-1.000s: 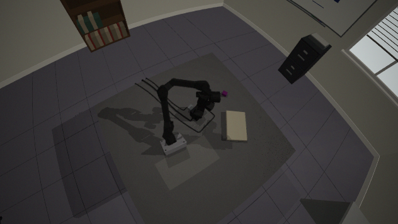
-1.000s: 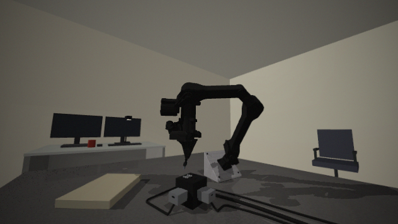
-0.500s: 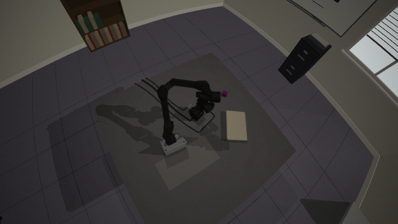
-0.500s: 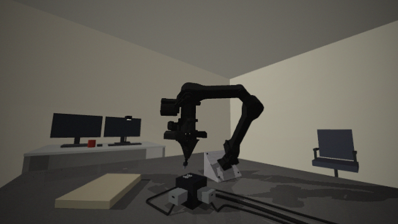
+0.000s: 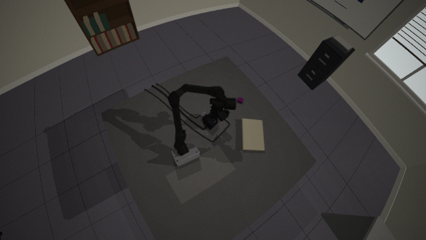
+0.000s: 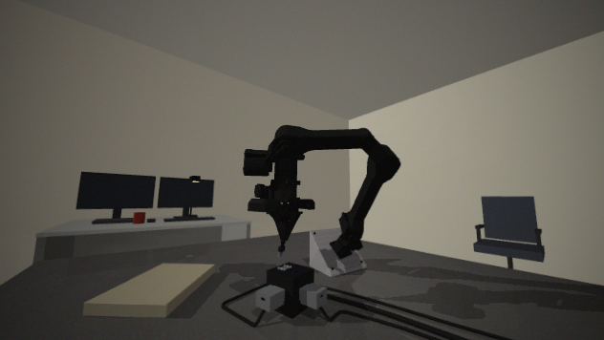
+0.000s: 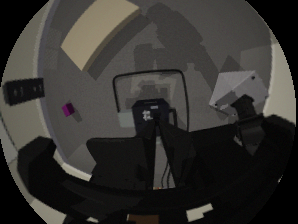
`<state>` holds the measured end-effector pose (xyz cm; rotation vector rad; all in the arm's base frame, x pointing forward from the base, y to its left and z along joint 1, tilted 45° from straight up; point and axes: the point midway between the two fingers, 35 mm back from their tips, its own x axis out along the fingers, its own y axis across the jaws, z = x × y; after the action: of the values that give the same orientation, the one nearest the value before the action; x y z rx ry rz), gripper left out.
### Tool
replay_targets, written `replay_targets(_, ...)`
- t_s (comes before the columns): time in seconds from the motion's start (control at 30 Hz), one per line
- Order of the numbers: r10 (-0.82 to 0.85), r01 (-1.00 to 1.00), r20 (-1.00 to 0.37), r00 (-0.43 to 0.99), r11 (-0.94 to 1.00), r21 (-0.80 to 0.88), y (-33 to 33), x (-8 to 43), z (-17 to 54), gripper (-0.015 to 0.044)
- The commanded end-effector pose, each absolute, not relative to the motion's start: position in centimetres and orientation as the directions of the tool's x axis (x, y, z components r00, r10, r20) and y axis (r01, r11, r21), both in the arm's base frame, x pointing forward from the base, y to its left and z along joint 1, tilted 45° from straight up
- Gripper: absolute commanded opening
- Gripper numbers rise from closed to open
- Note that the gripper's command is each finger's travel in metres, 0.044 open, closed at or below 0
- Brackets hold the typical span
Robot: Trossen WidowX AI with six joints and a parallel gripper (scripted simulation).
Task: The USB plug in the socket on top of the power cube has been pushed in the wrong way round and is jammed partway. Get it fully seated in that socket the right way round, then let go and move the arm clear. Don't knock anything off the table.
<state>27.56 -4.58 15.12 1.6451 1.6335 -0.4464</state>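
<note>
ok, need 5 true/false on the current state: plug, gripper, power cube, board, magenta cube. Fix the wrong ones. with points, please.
1. The gripper [image 6: 282, 244] is shut on the USB plug [image 6: 281, 251]. True.
2. The USB plug is fully seated in the power cube [image 6: 291, 274] [image 7: 145, 106]. False: it hangs above the cube's top.
3. Two light grey adapters sit at the power cube's sides in the exterior view. True.
4. The tan board [image 5: 253, 135] [image 6: 148, 286] [image 7: 97, 30] stands on edge. False: it lies flat.
5. The magenta cube [image 5: 240, 100] [image 7: 68, 109] rests on the board. False: it is apart from it.
</note>
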Motion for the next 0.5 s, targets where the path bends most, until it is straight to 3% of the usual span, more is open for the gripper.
replay_targets(0.0, 0.692, 0.958, -0.712, 0.12, 0.107, 0.266, -4.48, 27.57, 15.14, 0.0)
replay_targets(0.47, 0.692, 0.958, -0.712, 0.12, 0.107, 0.266, -4.16, 27.61, 15.22, 0.0)
